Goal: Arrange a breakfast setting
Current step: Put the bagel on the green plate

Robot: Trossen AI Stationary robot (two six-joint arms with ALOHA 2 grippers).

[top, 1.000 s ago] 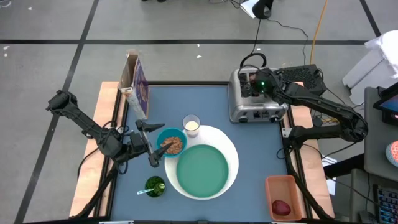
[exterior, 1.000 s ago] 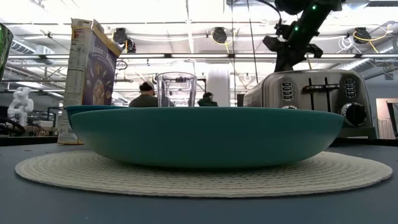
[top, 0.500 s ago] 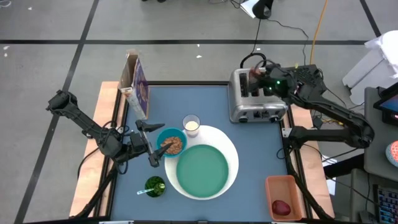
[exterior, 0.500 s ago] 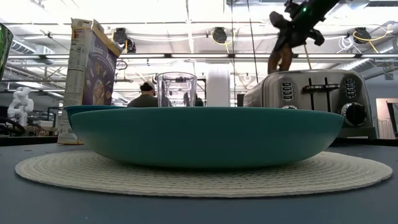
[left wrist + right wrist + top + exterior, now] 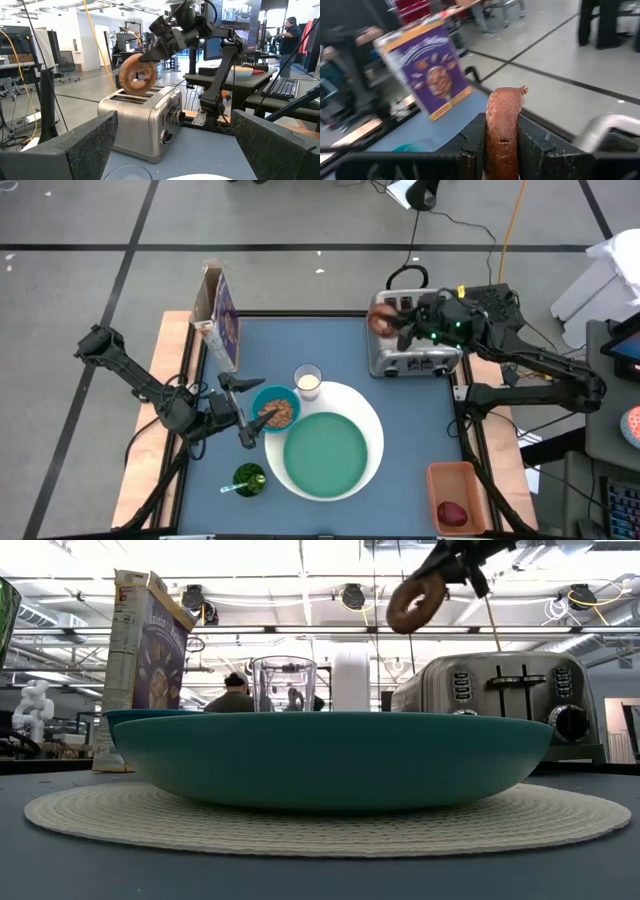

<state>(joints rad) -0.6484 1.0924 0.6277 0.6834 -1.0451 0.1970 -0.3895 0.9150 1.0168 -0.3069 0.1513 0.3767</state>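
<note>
Bagel (image 5: 414,602) edge-up above toaster (image 5: 412,348) | right end effector (image 5: 501,145) pinching it | left end effector (image 5: 248,412) spread

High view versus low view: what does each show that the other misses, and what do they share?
Only the high view shows the left claw open beside the small teal bowl, the cereal in that bowl, the red apple in an orange bin, and a green object. Only the low view shows the bagel hanging clear above the toaster, and people in the room behind. Both show the right claw shut on the bagel, the teal plate, the glass and the purple cereal box.
</note>
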